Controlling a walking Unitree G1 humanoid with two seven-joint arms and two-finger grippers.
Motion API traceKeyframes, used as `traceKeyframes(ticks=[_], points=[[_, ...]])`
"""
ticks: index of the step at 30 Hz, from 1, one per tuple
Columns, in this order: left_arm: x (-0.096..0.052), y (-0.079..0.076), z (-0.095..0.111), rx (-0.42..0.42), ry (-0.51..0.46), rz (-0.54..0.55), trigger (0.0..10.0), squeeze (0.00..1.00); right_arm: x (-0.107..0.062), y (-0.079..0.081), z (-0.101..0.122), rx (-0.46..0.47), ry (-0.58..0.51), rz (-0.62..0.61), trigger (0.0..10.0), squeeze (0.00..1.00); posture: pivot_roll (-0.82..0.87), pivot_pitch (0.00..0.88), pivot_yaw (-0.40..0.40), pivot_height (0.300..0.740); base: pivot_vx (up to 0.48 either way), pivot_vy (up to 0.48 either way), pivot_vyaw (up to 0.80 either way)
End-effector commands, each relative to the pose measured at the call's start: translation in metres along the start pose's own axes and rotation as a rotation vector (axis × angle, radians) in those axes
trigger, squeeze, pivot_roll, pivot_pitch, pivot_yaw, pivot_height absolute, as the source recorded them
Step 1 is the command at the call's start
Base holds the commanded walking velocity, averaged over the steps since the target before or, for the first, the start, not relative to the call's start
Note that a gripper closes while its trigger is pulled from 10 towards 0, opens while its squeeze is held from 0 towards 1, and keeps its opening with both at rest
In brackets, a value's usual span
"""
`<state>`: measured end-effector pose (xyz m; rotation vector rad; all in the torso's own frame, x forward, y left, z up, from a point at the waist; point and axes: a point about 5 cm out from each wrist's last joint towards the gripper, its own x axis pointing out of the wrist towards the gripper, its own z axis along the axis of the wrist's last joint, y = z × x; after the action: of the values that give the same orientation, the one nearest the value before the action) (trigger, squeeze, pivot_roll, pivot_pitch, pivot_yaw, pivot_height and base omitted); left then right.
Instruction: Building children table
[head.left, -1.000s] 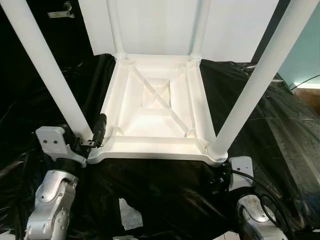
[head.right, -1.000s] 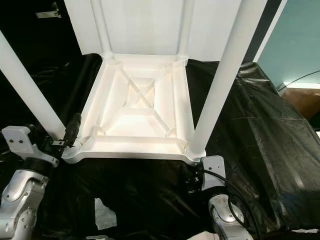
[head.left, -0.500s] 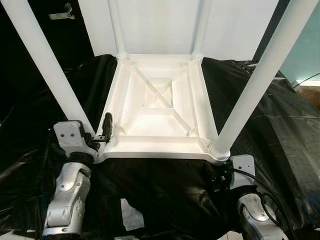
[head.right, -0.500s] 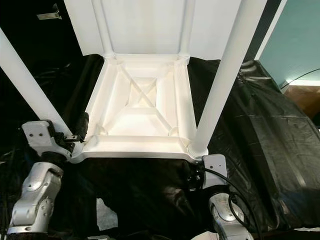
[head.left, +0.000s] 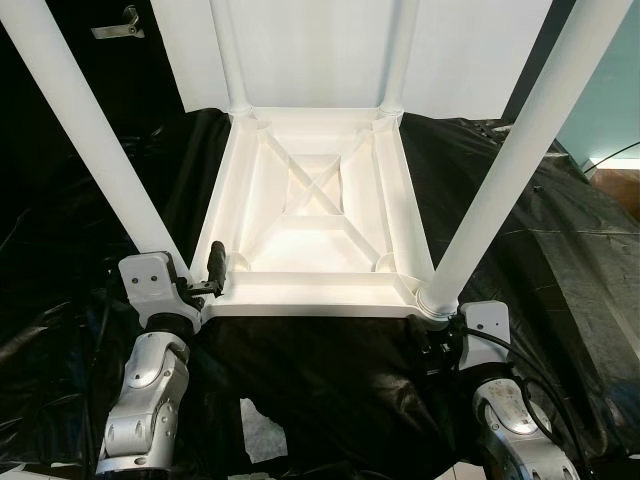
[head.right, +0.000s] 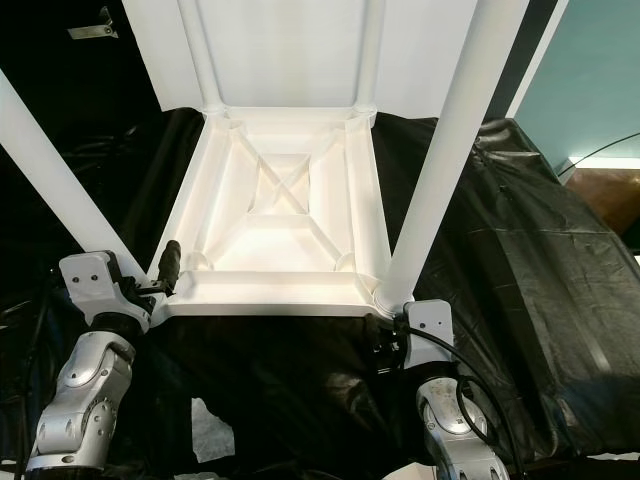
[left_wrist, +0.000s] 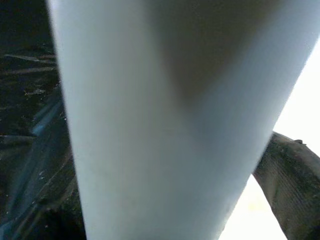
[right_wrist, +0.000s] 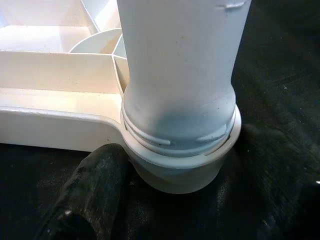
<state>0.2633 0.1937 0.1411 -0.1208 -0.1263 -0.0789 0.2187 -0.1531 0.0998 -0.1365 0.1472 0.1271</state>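
Note:
A white plastic children's table (head.left: 318, 205) lies upside down on black sheeting, its legs pointing up. My left gripper (head.left: 196, 274) is at the base of the near left leg (head.left: 95, 130), not shut on it; one black finger (head.left: 215, 262) shows inside the table's rim, and in the left wrist view the leg (left_wrist: 165, 125) sits close against a finger (left_wrist: 295, 185). My right gripper (head.left: 438, 338) is low at the near right leg (head.left: 505, 170), open, just before its socket (right_wrist: 180, 165). One right finger (right_wrist: 92, 190) lies on the sheet beside that socket.
Black plastic sheeting (head.left: 560, 230) covers the surface all around the table. A white panel (head.left: 320, 50) stands behind the two far legs. A torn white patch (head.left: 262, 432) shows in the sheet near my body. A teal wall (head.right: 590, 70) is at the right.
My left arm has swung in to the right, bringing its gripper up to the base of the near left leg. The right arm has hardly moved.

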Motion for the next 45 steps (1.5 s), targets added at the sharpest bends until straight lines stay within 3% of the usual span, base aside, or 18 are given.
traceKeyframes(ticks=[1, 8, 9, 10, 11, 13, 14, 29, 30, 31, 38, 45], points=[[-0.003, -0.001, -0.002, -0.004, -0.005, -0.015, 10.0, 1.0, 0.0, 0.002, 0.006, 0.003, -0.02, 0.011, 10.0, 0.0, 0.03, 0.046, -0.007, 0.74, 0.0, 0.0, 0.0], [-0.003, -0.002, 0.002, -0.002, -0.039, -0.011, 10.0, 1.0, 0.001, 0.002, 0.005, 0.0, -0.019, 0.015, 10.0, 0.0, 0.03, 0.043, -0.007, 0.74, 0.0, 0.0, 0.0], [-0.003, -0.002, 0.001, 0.006, -0.035, -0.003, 9.0, 1.0, 0.001, 0.002, 0.006, -0.001, -0.02, 0.016, 10.0, 0.0, 0.02, 0.044, -0.007, 0.74, 0.0, 0.0, 0.0], [-0.003, -0.002, 0.001, 0.012, -0.033, 0.003, 9.0, 1.0, 0.001, 0.002, 0.006, -0.001, -0.02, 0.017, 10.0, 0.0, 0.02, 0.044, -0.007, 0.74, 0.0, 0.0, 0.0], [-0.002, -0.001, 0.0, 0.022, -0.033, 0.015, 0.0, 0.96, 0.001, 0.002, 0.006, -0.001, -0.02, 0.018, 10.0, 0.0, 0.02, 0.045, -0.009, 0.74, 0.0, 0.0, 0.0], [-0.002, -0.001, 0.0, 0.022, -0.033, 0.015, 0.0, 0.96, 0.001, 0.002, 0.006, -0.001, -0.02, 0.018, 10.0, 0.0, 0.02, 0.045, -0.009, 0.74, 0.0, 0.0, 0.0], [-0.002, 0.0, 0.0, 0.027, -0.035, 0.025, 0.0, 0.0, 0.001, 0.002, 0.006, -0.001, -0.02, 0.019, 10.0, 0.0, 0.02, 0.047, -0.009, 0.74, 0.0, 0.0, 0.0], [-0.001, -0.001, -0.003, 0.071, -0.024, 0.01, 0.0, 0.0, 0.003, 0.004, 0.008, -0.033, -0.036, 0.022, 10.0, 0.0, 0.02, 0.048, -0.002, 0.74, 0.0, 0.0, 0.0], [-0.001, -0.002, -0.004, 0.072, -0.016, 0.006, 6.6, 0.0, 0.003, 0.004, 0.009, -0.044, -0.04, 0.022, 10.0, 0.0, 0.02, 0.048, -0.002, 0.74, 0.0, 0.0, 0.0], [-0.001, -0.003, -0.005, 0.067, -0.008, 0.001, 10.0, 0.0, 0.003, 0.004, 0.009, -0.061, -0.045, 0.024, 10.0, 0.0, 0.02, 0.049, -0.002, 0.74, 0.0, 0.0, 0.0], [-0.001, -0.005, -0.007, 0.067, 0.005, -0.011, 10.0, 0.0, 0.001, 0.007, 0.022, -0.188, -0.12, 0.02, 10.0, 0.0, 0.02, 0.052, 0.001, 0.74, 0.0, 0.0, 0.0], [-0.001, -0.006, -0.008, 0.078, 0.007, -0.019, 10.0, 0.0, -0.001, 0.006, 0.036, -0.229, -0.195, -0.01, 10.0, 0.0, 0.01, 0.051, 0.005, 0.74, 0.0, 0.0, 0.0]])
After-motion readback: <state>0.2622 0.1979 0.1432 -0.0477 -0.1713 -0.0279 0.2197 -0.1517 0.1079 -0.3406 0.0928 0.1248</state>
